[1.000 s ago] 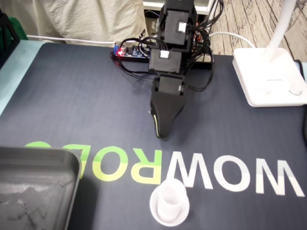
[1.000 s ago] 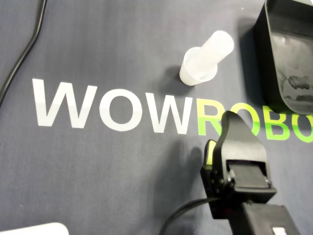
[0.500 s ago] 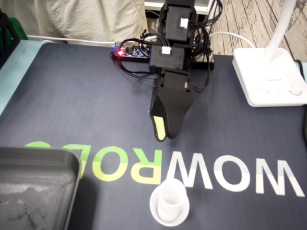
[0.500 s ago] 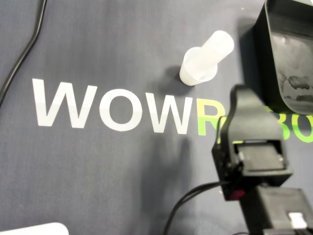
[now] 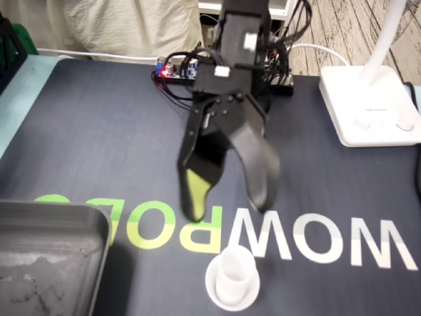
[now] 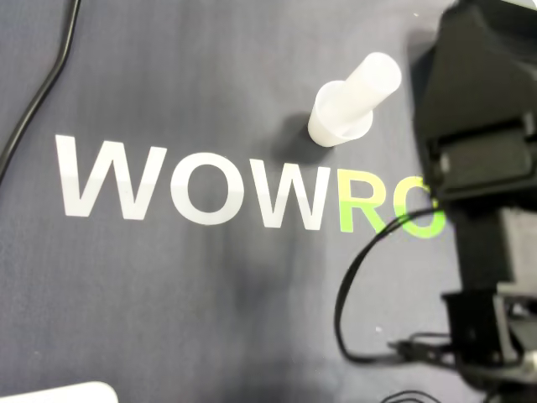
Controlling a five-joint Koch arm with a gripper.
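White translucent plastic cup [image 5: 230, 280]: one piece, a narrow cylinder rising from a wider round base, standing upright on the dark mat [image 5: 99, 145]. In the fixed view it sits near the bottom edge, just below the join of the green R and the white W of the printed lettering [image 5: 217, 234]. In the overhead view the cup [image 6: 348, 105] stands just above the same letters, left of the black arm body.

Claw [image 5: 227, 207]: black, spread wide, nothing held between its jaws. The finger [image 5: 195, 191] on the left of the fixed view carries a yellow-green pad, its tip over the green R. The plain black finger [image 5: 260, 178] on the right ends over the white W. The fingers are at the upper right in the overhead view.

Cup relative to claw: in the fixed view, nearer the camera than both tips and roughly in line with the gap between them; apart from each finger, touching neither.

Tray [image 5: 52, 250]: dark grey, raised rim, at the lower left corner of the fixed view, well apart from the cup.

Lamp base [image 5: 368, 105]: white, at the right edge of the mat.

Circuit board [image 5: 174, 69]: red light lit, behind the arm's foot.

Cable [image 6: 33, 101]: black, lying along the upper left of the overhead view.

Table [image 5: 20, 99]: pale blue strip showing left of the mat
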